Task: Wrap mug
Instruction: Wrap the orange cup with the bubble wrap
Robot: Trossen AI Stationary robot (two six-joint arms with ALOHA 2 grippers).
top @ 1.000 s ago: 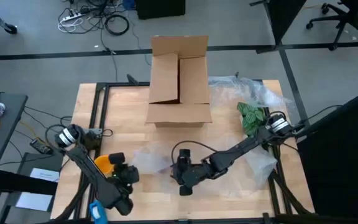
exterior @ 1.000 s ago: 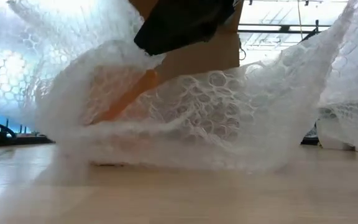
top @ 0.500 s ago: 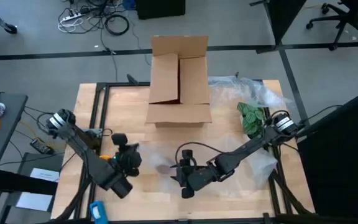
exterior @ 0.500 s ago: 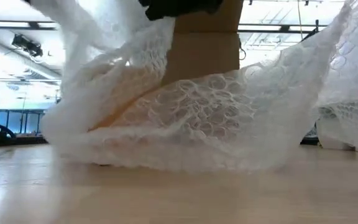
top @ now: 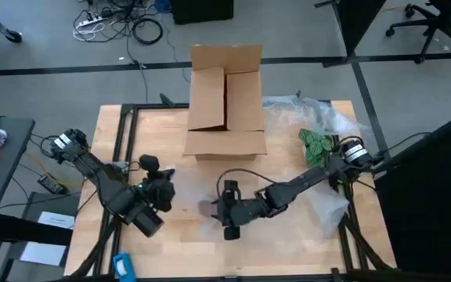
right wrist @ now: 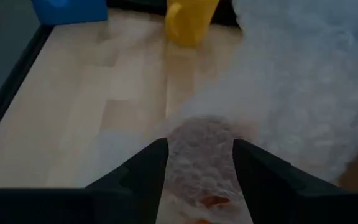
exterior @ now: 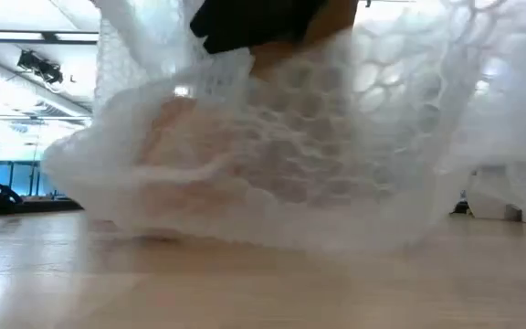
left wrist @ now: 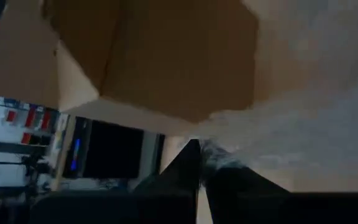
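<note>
On the desk (top: 288,243), well back from its front edge, the right gripper (top: 227,213) sits at about 6 o'clock from the middle, its fingers (right wrist: 143,167) apart with bubble wrap (exterior: 272,155) bunched between them. Just to its 9 o'clock is the left gripper (top: 161,190), its two fingers (left wrist: 179,171) nearly together with a fold of the wrap pinched between them. The wrap lies between the two grippers as a pale heap; in the low view it rises in a hump with a dark gripper at its top. The mug (exterior: 167,146) shows only as a faint orange tint under the wrap, at the heap's left side; its handle cannot be made out. Farther back, toward 12 o'clock, a cardboard box (top: 225,102) stands open, and more clear wrap (top: 319,117) with a green leafy thing (top: 315,146) lies at 2 o'clock
</note>
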